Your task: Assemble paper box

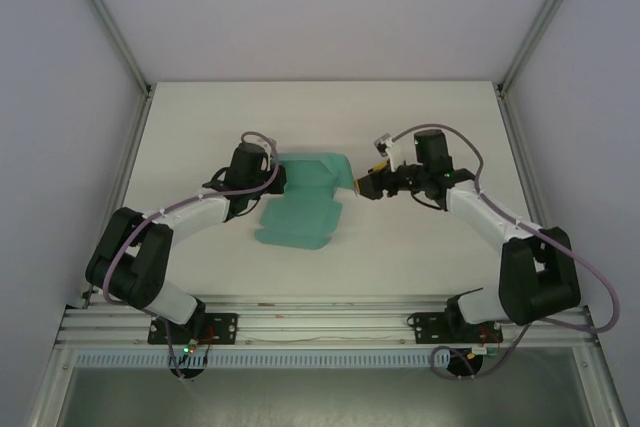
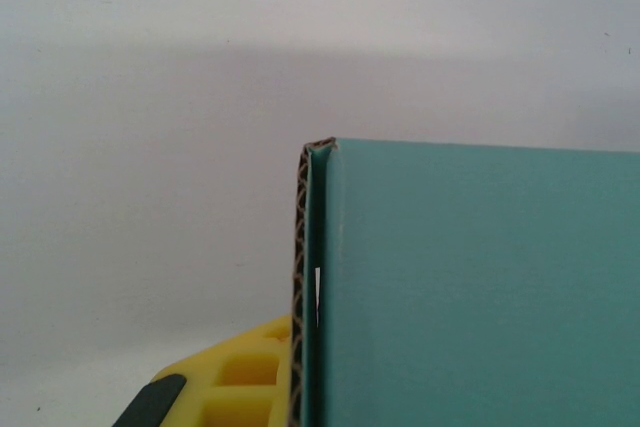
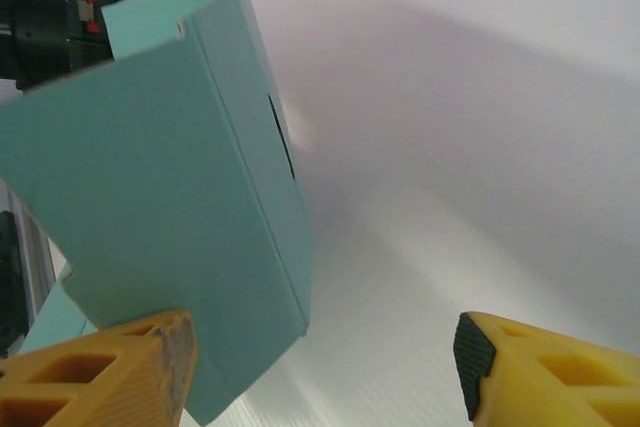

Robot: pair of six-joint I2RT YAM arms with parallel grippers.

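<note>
The partly folded teal-green card paper box sits on the white worktop, its left edge clamped in the closed left pincer, the right pincer open beside its right edge.

Teal paper box, half-folded, one side panel upright

We can read no words, numbers, labels or brand marks anywhere; the paper box face before the right gripper is plain teal.
</note>
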